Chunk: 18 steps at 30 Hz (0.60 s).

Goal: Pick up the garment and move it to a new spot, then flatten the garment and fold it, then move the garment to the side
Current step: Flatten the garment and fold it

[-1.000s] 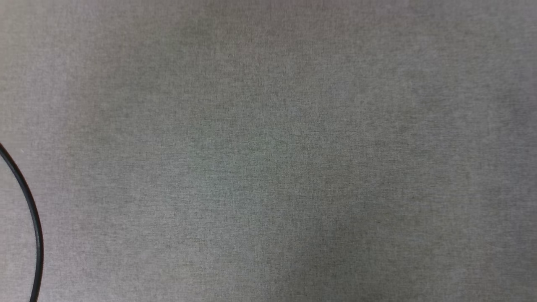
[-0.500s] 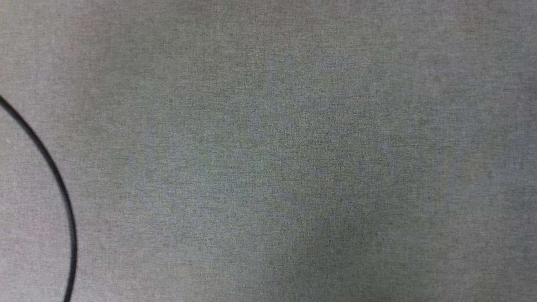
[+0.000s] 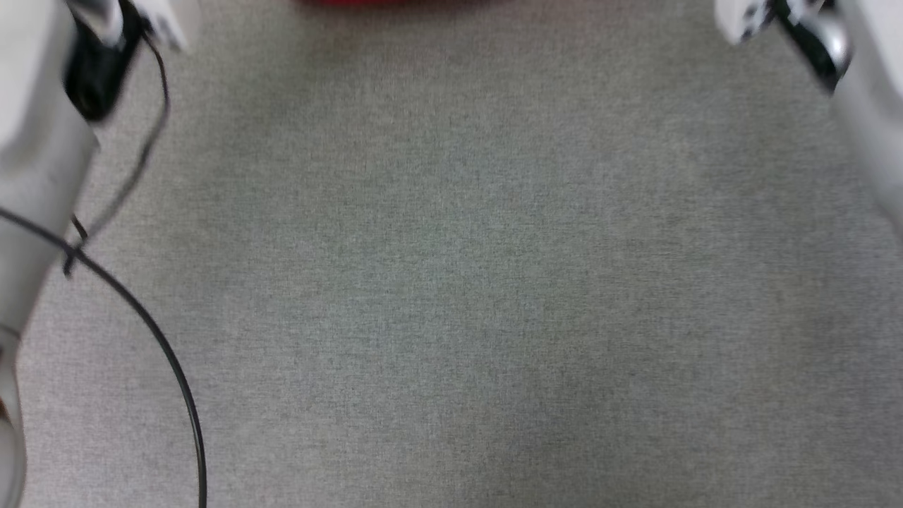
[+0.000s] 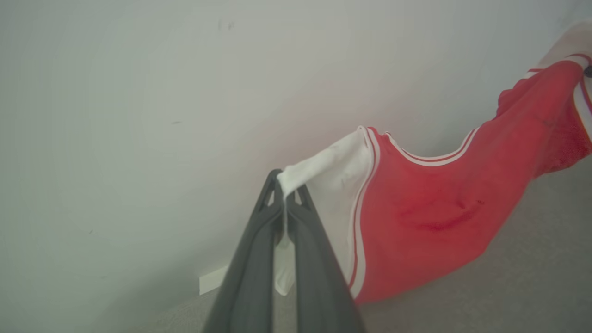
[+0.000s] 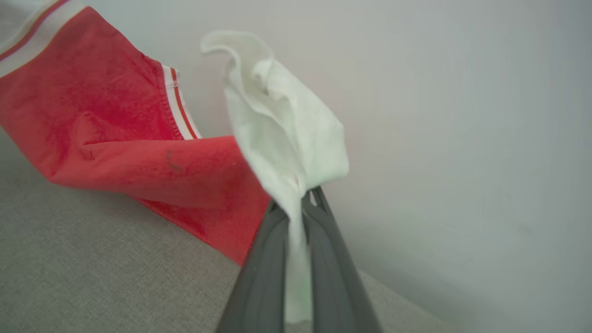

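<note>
The garment [image 4: 439, 212] is a red jersey with white sleeves and red-white striped trim, hanging stretched between both arms above the grey cloth surface. My left gripper [image 4: 284, 194] is shut on one white sleeve [image 4: 330, 173]. My right gripper [image 5: 296, 203] is shut on the other white sleeve [image 5: 282, 120], which bunches above the fingertips. In the head view a thin red strip of the garment [image 3: 391, 2] lies at the top edge, with my pale left forearm [image 3: 35, 162] at the upper left and my pale right forearm [image 3: 871, 106] at the upper right. Any print on the garment is hidden.
Grey woven cloth [image 3: 458, 282] covers the work surface. A black cable [image 3: 166, 353] curves across its lower left. A pale wall [image 4: 138, 115] stands behind the garment, with a white skirting piece [image 4: 212, 280] at its foot.
The head camera has tilted, bringing both forearms and the red garment edge into the top of the picture. The black cable sits further right in the frame.
</note>
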Tool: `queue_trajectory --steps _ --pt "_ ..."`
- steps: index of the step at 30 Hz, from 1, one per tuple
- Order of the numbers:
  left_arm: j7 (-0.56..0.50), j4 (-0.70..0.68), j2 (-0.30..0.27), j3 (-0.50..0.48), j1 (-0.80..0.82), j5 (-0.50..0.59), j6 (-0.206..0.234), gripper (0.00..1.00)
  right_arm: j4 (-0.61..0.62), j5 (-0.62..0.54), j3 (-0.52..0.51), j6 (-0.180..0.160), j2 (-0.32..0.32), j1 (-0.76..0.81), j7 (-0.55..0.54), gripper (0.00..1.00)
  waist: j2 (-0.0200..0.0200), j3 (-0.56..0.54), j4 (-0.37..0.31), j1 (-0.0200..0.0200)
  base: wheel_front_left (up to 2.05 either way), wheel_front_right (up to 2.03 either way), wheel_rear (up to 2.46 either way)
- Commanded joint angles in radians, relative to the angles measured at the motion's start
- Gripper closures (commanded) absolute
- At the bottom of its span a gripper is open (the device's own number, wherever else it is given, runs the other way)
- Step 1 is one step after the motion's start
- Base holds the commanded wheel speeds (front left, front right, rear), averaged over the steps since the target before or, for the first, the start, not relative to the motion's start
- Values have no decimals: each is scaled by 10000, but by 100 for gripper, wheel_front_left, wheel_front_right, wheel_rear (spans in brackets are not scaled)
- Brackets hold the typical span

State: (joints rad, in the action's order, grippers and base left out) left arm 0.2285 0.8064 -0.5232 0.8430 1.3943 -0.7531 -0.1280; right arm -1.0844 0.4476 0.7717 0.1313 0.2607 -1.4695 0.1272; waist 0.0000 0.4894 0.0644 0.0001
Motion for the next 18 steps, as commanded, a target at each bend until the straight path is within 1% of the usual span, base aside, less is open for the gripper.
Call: queue_trajectory --steps 1,3,6,11,14,18 --pt "134 -138 -124 44 -602 -81 -2 100 147 266 219 -11 60 500 124 100 0 -362 -119 -1 0 0 0" --pt "226 -343 -206 18 -1439 -262 10 100 361 588 601 -11 157 1154 186 100 0 -626 -175 -1 0 0 0" --pt "313 -807 -427 -58 -2809 -523 144 100 805 1125 1158 -11 426 2109 321 100 0 -1048 -247 -1 0 0 0" --pt "362 -2090 -1054 -350 -5268 -1066 665 100 1634 1904 2044 -11 1171 3646 459 100 0 -1738 -331 -1 0 0 0" --pt "372 -3061 -1551 -448 -6782 -1348 1160 100 2203 2334 2563 -11 1652 4525 476 100 0 -2178 -357 -1 0 0 0" --pt "373 -4389 -2072 -594 -8748 -1940 2001 100 2904 2884 2939 -11 2253 5708 493 100 0 -2775 -385 -1 0 0 0"
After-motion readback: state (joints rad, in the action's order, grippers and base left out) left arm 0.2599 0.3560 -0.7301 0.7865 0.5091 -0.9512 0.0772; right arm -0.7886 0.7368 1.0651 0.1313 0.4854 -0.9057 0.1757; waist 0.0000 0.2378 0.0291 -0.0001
